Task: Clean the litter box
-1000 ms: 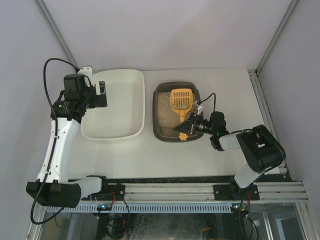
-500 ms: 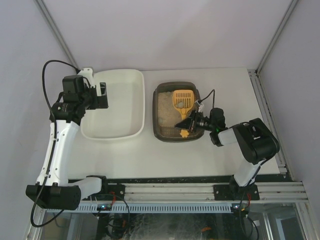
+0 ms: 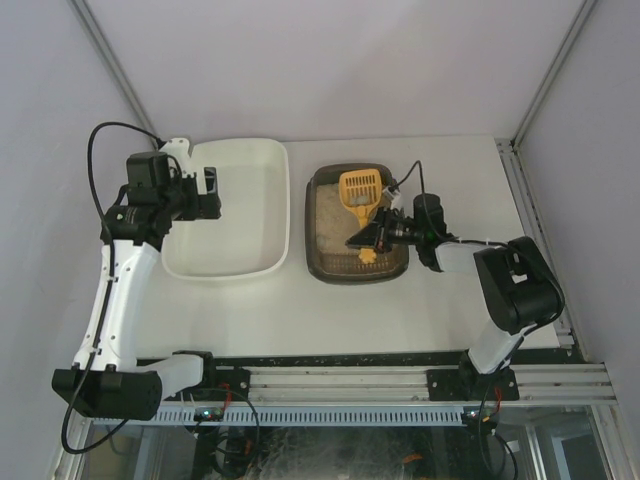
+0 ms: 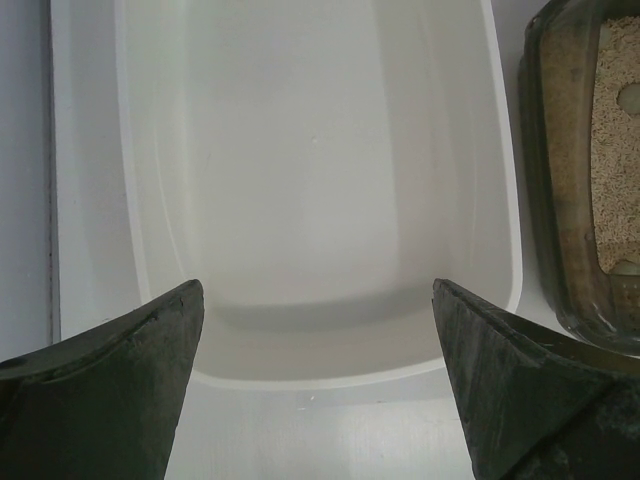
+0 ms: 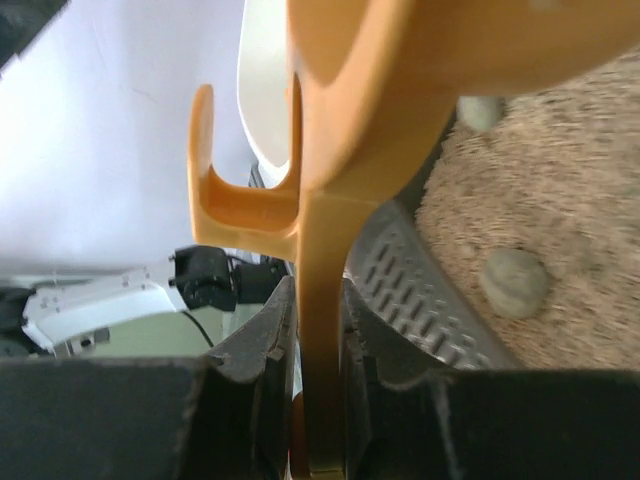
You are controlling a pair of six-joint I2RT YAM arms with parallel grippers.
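The dark brown-grey litter box [image 3: 318, 262] with beige litter sits right of centre; it also shows in the left wrist view [image 4: 545, 190] and the right wrist view [image 5: 400, 280]. My right gripper [image 3: 370, 238] is shut on the handle of a yellow slotted scoop [image 3: 360, 192], whose head is raised over the far part of the box with a grey clump on it. In the right wrist view the scoop handle [image 5: 322, 330] is clamped between my jaws, with a grey clump [image 5: 514, 282] lying on the litter. My left gripper [image 3: 210, 192] is open and empty over the white tub [image 3: 270, 215].
The white tub [image 4: 320, 365] is bare inside and lies left of the litter box, a narrow gap between them. Grey walls and metal frame posts enclose the table. A rail runs along the near edge.
The right gripper has shifted farther and lifted the scoop head toward the box's far end. The left gripper has barely moved.
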